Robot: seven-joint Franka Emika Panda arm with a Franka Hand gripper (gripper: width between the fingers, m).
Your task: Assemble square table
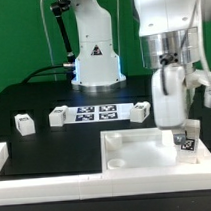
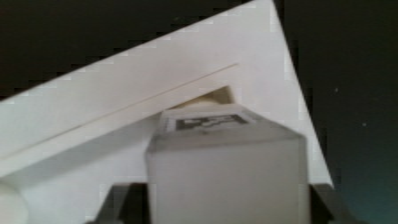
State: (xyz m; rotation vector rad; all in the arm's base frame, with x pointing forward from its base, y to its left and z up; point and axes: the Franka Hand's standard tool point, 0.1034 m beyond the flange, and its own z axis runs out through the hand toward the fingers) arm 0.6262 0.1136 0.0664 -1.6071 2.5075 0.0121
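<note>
Gripper [image 2: 217, 203]: jaws clenched on a leg [image 2: 214, 165], one finger on each side, the tagged end pointing away from the wrist. The leg is over the tabletop [image 1: 134, 152], close to its corner at the exterior view's right, and a socket [image 2: 224, 96] shows just beyond it. I cannot tell whether the leg touches the tabletop. I judge it is held by its sides so the free end can enter that socket. Spare legs [image 1: 24, 123] lie by the marker board [image 1: 94, 114], well apart from the tabletop.
</note>
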